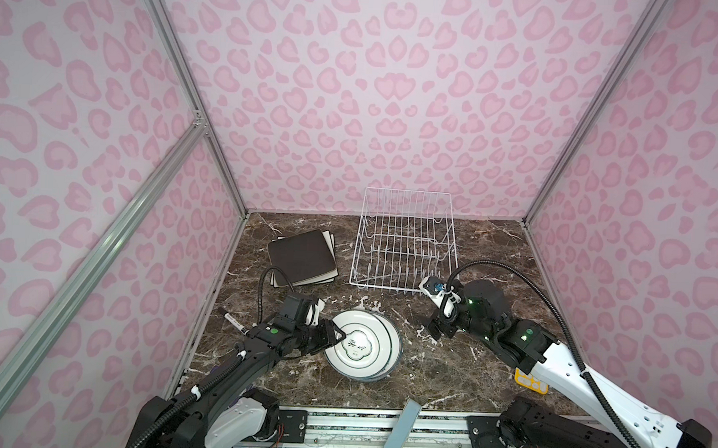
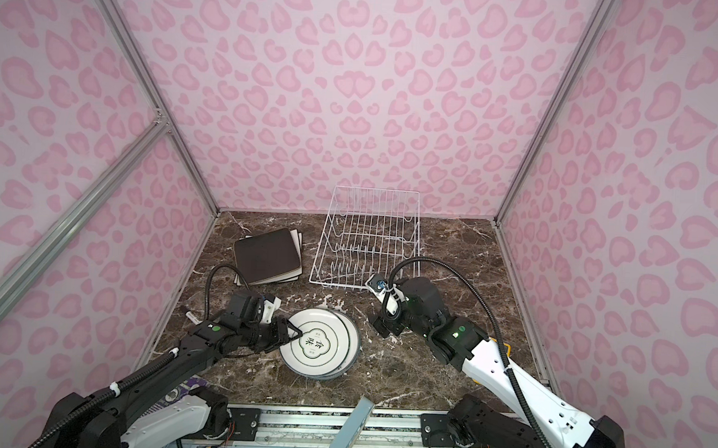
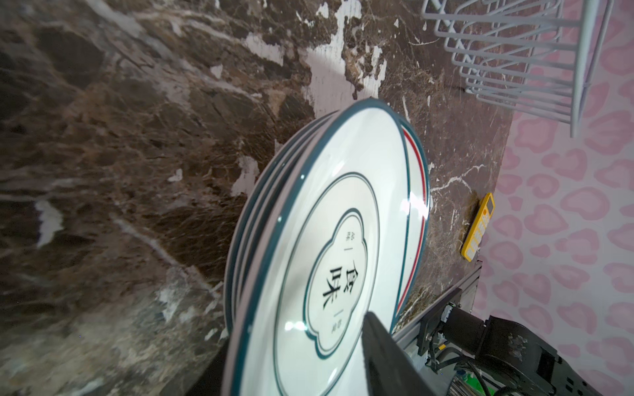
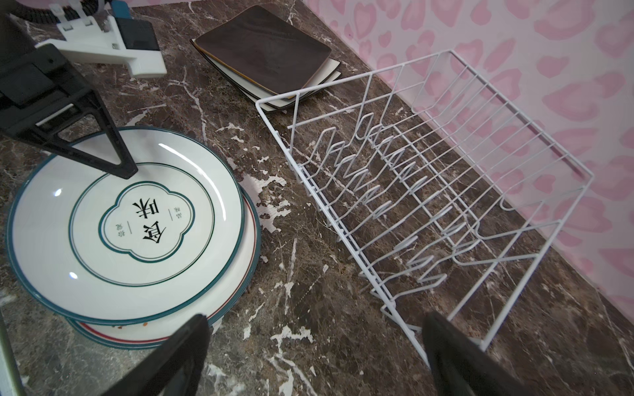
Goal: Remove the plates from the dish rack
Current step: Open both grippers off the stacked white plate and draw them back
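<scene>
Several round white plates (image 1: 362, 346) (image 2: 321, 344) with grey-blue rims lie stacked at the front middle of the table. The top one (image 4: 127, 219) (image 3: 326, 257) shows Chinese characters. My left gripper (image 1: 340, 336) (image 2: 298, 334) (image 3: 291, 346) is open, its jaws astride the left rim of that top plate. A dark brown square plate (image 1: 302, 251) (image 2: 268, 256) (image 4: 264, 44) tops a stack of cream ones at the back left. The white wire dish rack (image 1: 388, 288) (image 2: 338, 285) (image 4: 368, 74) (image 3: 583, 68) holds no plates. My right gripper (image 1: 438, 332) (image 2: 380, 328) (image 4: 314, 360) is open over bare marble between stack and rack.
A yellow remote-like object (image 1: 531, 382) (image 3: 478, 226) lies at the front right under the right arm. A marker pen (image 1: 234, 323) lies near the left wall. Pink patterned walls with aluminium posts close in three sides. A grey-blue bar (image 1: 402, 430) sticks up at the front rail.
</scene>
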Motion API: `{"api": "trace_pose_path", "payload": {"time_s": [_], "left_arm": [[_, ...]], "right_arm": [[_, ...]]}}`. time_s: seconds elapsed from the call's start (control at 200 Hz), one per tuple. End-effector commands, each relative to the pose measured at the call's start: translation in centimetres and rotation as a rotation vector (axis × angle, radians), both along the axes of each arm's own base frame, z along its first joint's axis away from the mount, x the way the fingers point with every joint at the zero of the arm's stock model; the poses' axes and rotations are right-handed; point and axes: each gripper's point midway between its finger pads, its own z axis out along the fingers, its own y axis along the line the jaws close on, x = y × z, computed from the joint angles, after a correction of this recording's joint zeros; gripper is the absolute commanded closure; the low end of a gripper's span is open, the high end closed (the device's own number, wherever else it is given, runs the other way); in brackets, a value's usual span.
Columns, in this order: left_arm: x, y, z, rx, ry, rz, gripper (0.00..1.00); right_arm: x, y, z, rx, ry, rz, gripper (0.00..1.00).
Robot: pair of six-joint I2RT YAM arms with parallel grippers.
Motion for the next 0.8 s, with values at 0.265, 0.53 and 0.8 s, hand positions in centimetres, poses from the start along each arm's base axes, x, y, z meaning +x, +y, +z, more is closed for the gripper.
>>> {"api": "trace_pose_path", "payload": {"time_s": [0.265,0.53,0.8], "left_arm": [[0.6,0.9,0.8,0.076,0.008,0.012,0.22],[1.3,0.3,0.5,0.062,0.012,0.004,0.22],[2.1,-0.7,0.8,0.028,0.009,-0.02,0.22]], "right_arm": [[0.8,0.3,0.9,0.048,-0.011,-0.042,0.02],[1.0,0.2,-0.2,0.035,0.018,-0.063,0.02],[1.3,0.1,-1.0,0.017,0.037,-0.078,0.02]]}}
